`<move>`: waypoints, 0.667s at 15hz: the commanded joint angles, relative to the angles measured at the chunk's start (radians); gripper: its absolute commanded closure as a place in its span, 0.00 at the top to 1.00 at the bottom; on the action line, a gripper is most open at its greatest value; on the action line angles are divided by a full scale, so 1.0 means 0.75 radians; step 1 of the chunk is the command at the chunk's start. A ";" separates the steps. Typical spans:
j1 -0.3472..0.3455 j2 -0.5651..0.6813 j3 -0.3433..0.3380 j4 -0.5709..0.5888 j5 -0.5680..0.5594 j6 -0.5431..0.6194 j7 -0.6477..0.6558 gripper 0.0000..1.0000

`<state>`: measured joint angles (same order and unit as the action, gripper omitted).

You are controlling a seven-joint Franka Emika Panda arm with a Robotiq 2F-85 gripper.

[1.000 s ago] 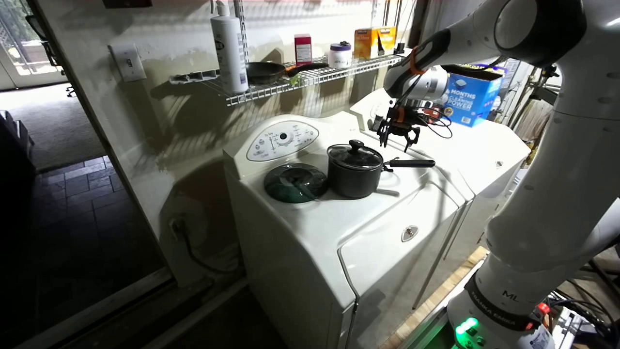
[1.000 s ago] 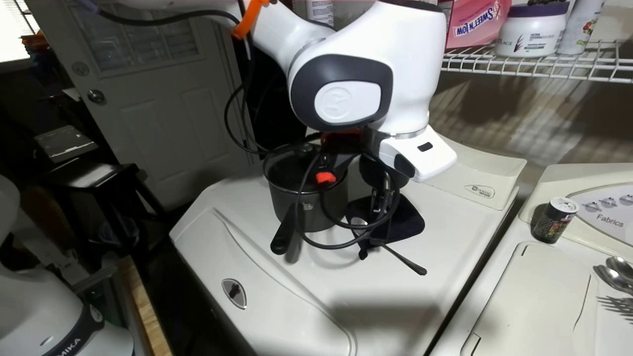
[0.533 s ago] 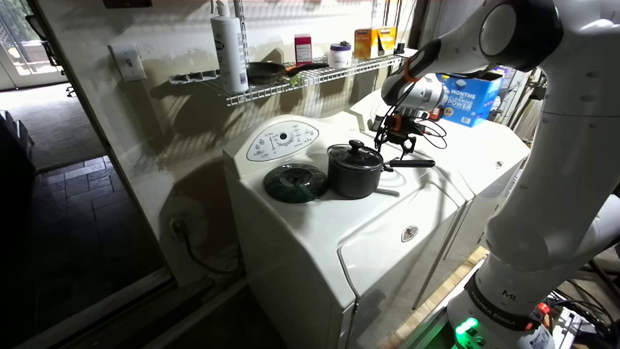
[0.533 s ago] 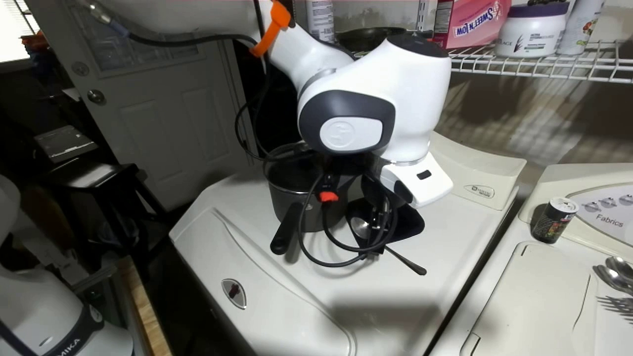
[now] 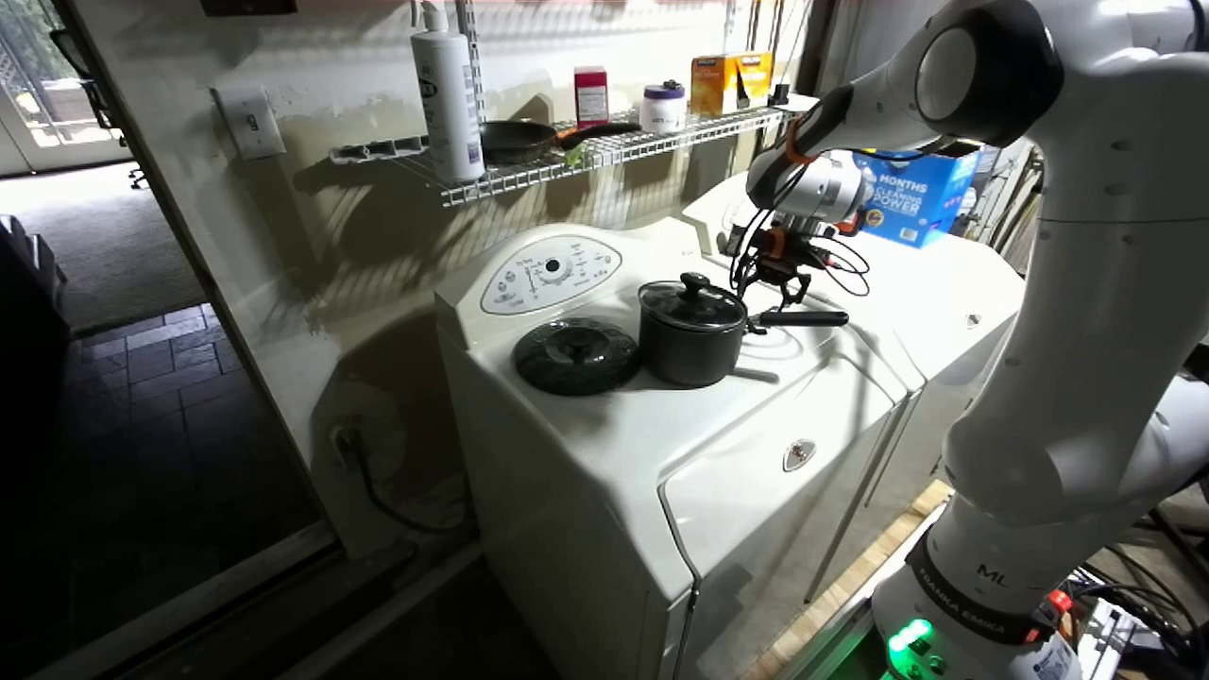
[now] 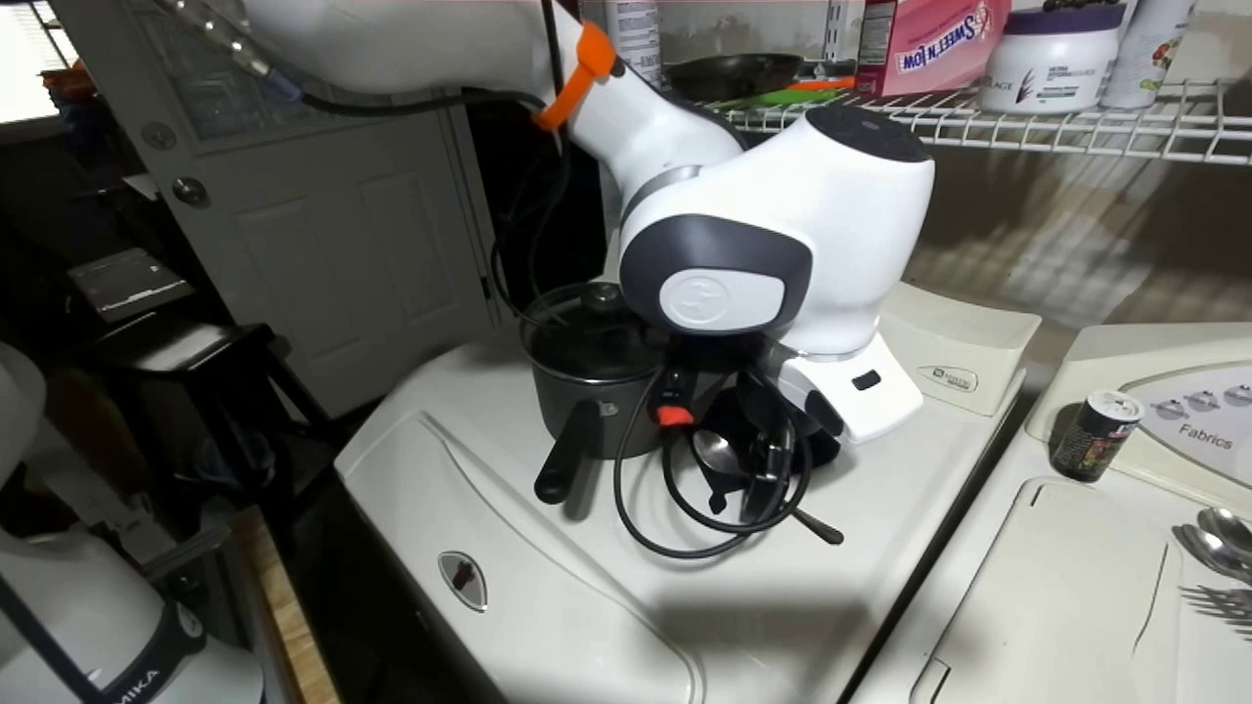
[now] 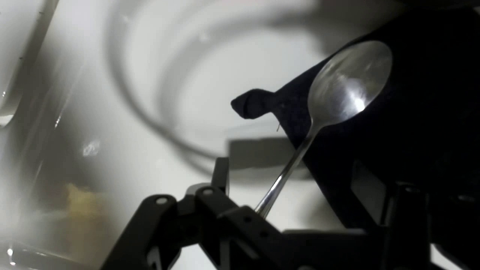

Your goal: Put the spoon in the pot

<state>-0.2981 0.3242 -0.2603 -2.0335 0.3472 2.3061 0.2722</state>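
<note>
The spoon (image 7: 348, 82) is silver. Its bowl rests on a black cloth (image 7: 423, 75) and its handle points down between my fingers in the wrist view. In an exterior view the spoon bowl (image 6: 717, 452) shows beside the pot, with the handle end past my gripper. My gripper (image 7: 296, 182) is open, one finger on each side of the handle, and holds nothing. It hangs low beside the pot in an exterior view (image 5: 774, 288). The pot (image 5: 692, 351) is dark grey with a glass lid (image 5: 694, 304) on it; it also shows in an exterior view (image 6: 562, 406).
A flat dark disc (image 5: 576, 357) lies beside the pot. The pot handle (image 5: 803, 319) sticks out near my gripper. A can (image 6: 1095, 435) and several spoons and forks (image 6: 1218, 548) are on the neighbouring machine. A wire shelf (image 5: 604, 156) runs along the wall.
My gripper has moved down toward the spoon, with the arm also shifting right in an exterior view. The spoon and pot have not moved.
</note>
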 commanded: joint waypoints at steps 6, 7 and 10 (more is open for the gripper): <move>-0.029 0.097 0.020 0.134 0.040 -0.071 -0.019 0.75; -0.030 0.102 0.020 0.140 0.040 -0.075 -0.017 0.77; -0.031 0.112 0.016 0.159 0.032 -0.106 -0.005 0.71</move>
<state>-0.3028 0.3808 -0.2592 -1.9627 0.3517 2.2739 0.2680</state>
